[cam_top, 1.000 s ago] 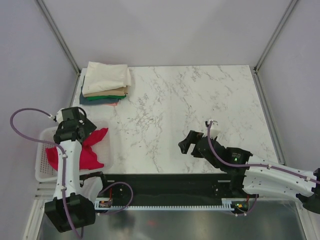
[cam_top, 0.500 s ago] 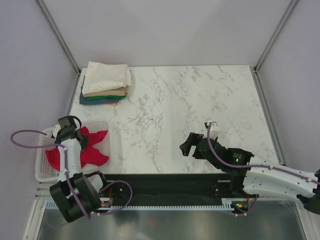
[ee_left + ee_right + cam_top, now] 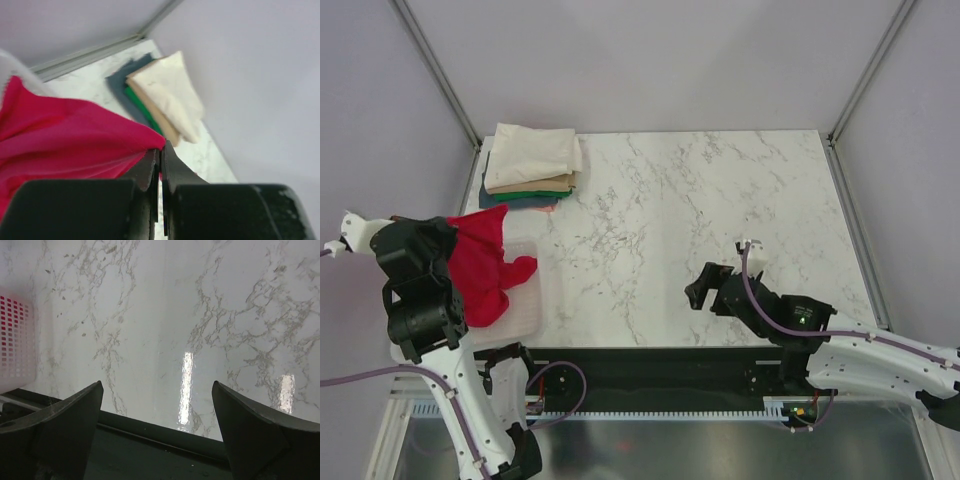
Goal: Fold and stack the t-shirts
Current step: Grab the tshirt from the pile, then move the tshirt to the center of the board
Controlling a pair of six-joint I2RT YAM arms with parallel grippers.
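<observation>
– Two fingers pressed together: the left gripper (image 3: 159,152) is clamped on a thin ridge of the red t-shirt (image 3: 65,135), right at its tips.

– How much cloth is in the bite?

– Little, as far as the wrist view shows. Only a peak of fabric enters between the jaws, and the rest fans away below and to the side.

– Where does the rest hang?

– From above, the shirt droops off the raised gripper over the white basket (image 3: 525,305) at the table's left near corner. Its lower tail appears to lie over the basket; I cannot tell whether it touches the rim.

– So the step is getting it out and onto the marble.

– I judge so. With such a slim hold the lift should be slow and straight up until the tail clears the rim, because a snag could pull the cloth free or drag the basket. Then carry it across to the bare middle of the table (image 3: 720,200) and lower it so it drapes out flat.

– And the other arm?

– The right gripper (image 3: 157,387) is spread wide over bare marble near the front edge, holding nothing. It is well placed to take a second corner and stretch the shirt.

– The finished ones?

– The folded stack (image 3: 530,165) sits at the far left corner, cream on top, well apart.
</observation>
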